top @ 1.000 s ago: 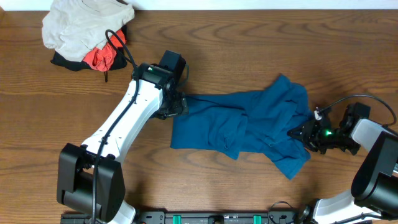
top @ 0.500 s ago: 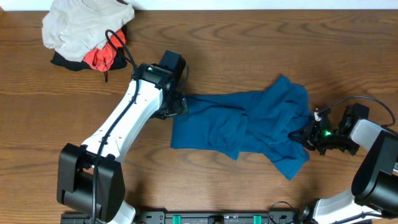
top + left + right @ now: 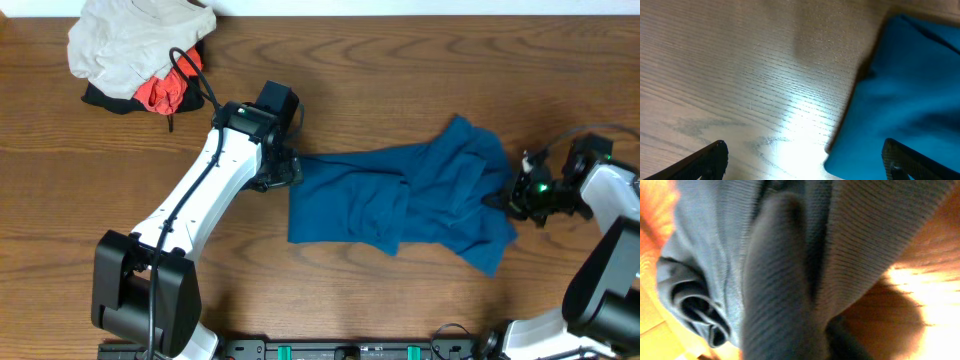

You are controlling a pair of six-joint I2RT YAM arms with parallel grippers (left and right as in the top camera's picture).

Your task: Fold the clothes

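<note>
While my right end effector [image 3: 508,198] grips the blue shirt [image 3: 380,205], my left end effector [image 3: 292,170] sits open; tugging could drag it.

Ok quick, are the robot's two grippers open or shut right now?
Left gripper: open, holding nothing, beside the left edge of the crumpled blue knit garment.
Right gripper: shut on the garment's right edge.

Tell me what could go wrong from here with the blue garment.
The left pincer is open, and the edge of the blue garment lies only partly between its fingers, so closing may catch a sliver or nothing. The right pincer seems to grip bunched layers; pulling could drag the crumpled garment instead of spreading it.
</note>
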